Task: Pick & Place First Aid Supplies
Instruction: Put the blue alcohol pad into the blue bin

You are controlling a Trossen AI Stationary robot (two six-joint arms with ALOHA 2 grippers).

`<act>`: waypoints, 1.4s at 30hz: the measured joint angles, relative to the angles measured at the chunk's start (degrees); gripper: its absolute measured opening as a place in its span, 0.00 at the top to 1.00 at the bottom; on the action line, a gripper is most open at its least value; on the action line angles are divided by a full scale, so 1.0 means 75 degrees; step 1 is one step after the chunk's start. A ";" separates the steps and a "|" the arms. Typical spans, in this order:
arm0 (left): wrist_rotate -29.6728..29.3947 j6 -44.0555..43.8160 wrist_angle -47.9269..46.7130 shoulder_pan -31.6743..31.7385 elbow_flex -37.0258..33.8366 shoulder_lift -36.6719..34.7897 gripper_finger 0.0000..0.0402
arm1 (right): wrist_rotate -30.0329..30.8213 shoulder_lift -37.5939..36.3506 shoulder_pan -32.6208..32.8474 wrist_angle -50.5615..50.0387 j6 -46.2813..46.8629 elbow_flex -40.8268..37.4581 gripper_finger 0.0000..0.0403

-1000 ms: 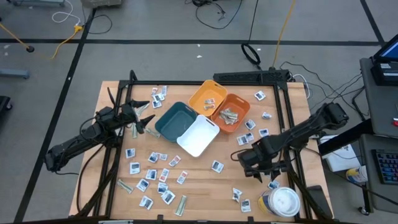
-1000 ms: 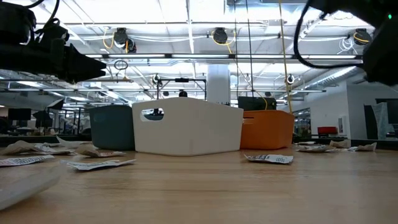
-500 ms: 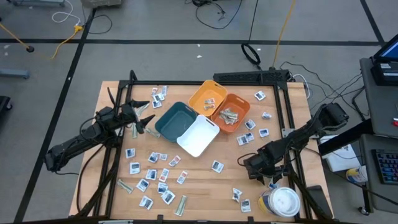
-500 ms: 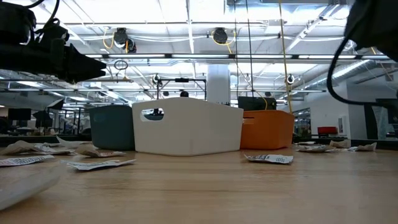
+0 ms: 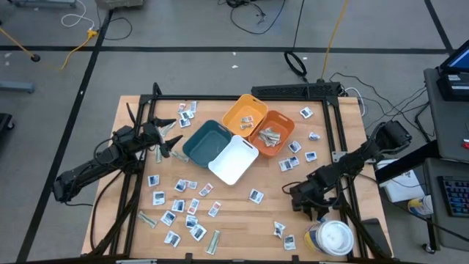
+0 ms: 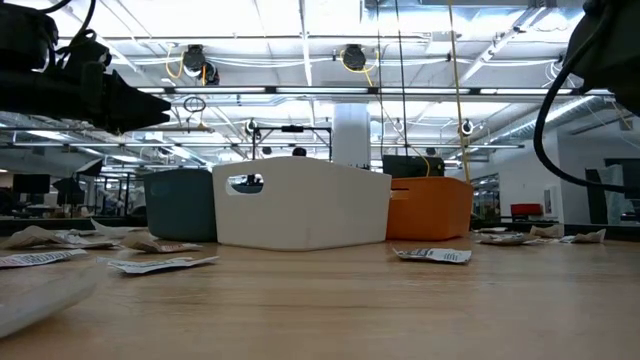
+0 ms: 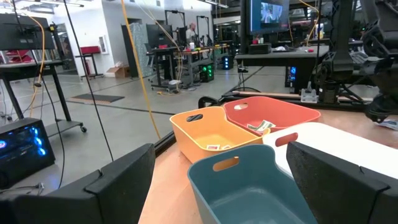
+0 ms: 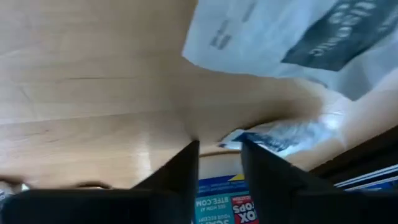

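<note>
We count four bins (image 5: pixel 233 141), teal, white, yellow and orange, with packets (image 5: pixel 179 205) scattered around. Our left gripper (image 5: pixel 170 138) waits spread beside the teal bin; our right gripper (image 5: pixel 316 213) pinches a packet (image 8: pixel 283 137) by one tub (image 5: pixel 333 238).

Four bins (image 5: pixel 236 139) crowding table (image 5: pixel 242 220) centre, packets (image 5: pixel 179 202) scattered front-left, bare wood front-centre, white-lidded tub (image 5: pixel 333 238) blocking front-right corner.
</note>
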 joint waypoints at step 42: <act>0.0000 0.0000 0.0008 -0.0002 -0.0002 -0.0002 0.09 | 0.1271 -0.1313 -0.0181 -0.1584 -0.0954 0.1439 1.00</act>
